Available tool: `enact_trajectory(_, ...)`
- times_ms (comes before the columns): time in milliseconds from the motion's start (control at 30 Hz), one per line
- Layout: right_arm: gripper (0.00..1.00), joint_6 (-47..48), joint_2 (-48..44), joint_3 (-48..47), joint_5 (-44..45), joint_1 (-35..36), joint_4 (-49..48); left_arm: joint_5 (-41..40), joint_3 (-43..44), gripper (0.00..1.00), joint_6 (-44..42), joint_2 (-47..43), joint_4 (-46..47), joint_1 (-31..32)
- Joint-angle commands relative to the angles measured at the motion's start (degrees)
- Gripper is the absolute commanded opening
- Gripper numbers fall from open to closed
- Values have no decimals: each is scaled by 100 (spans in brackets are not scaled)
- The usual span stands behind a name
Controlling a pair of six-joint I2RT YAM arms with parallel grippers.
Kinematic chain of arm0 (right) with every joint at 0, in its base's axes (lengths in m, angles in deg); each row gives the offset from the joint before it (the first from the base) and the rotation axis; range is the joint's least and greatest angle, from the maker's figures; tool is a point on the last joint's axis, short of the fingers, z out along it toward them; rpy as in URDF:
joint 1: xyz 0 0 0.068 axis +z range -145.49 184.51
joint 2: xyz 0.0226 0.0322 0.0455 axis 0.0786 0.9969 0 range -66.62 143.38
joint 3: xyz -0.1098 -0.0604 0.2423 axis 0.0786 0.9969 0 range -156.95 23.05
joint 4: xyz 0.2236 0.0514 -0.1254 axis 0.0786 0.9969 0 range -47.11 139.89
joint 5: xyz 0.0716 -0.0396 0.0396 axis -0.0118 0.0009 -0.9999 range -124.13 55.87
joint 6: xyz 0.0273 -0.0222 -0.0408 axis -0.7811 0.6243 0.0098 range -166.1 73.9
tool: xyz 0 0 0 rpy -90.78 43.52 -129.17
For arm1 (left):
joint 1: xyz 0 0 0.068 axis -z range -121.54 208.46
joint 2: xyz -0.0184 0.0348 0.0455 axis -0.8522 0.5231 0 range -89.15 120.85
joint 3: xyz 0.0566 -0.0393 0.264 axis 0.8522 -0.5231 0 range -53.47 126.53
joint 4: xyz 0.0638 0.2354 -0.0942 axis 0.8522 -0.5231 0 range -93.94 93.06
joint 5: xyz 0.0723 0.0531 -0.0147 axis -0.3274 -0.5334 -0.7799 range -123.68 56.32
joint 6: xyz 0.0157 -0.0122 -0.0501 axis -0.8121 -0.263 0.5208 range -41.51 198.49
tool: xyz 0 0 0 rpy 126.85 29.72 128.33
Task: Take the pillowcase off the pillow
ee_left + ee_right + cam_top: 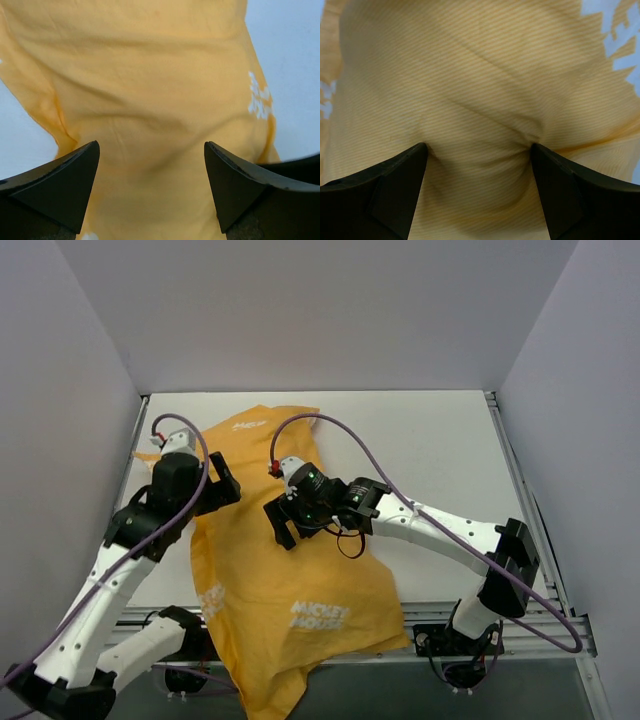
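- At 6 o'clock in the top view, the near end of the pillowcase spills over the table's front edge, between the 2 arm bases.
- Just beyond that edge, white "MICKEY MOUSE" lettering shows on the orange cloth.
- Near the middle of the table, the right gripper points toward 9 o'clock and is over the cover.
- In its wrist view the right gripper has its jaws spread wide. Both tips are above the pillowcase, and the cloth puckers into creases between them with no fold pinched.
- Toward 10 o'clock, the left gripper is over the cover's left edge.
- From its own camera the left gripper is fully spread. The pillowcase fills the gap between the tips, but I cannot tell if they touch it.
- The cover runs on to 11 o'clock, where its far end lies flat.
- From 12 to 3 o'clock the white table shows bare.
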Motion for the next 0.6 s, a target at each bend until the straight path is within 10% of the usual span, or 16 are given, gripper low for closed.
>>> enact_trajectory(0, 79, 169, -350, 366, -103, 252, 241, -159, 514, 94, -859, 705, 1031, -277)
enact_trajectory(333, 84, 46, 256, 1087, 547, -81, 225, 1484, 1438, 94, -905, 3561, 2465, -1824)
enact_trajectory(567, 81, 2, 642, 1221, 750, -1987, -101, 2178, 429, 94, -633, 3415, 2501, -1851)
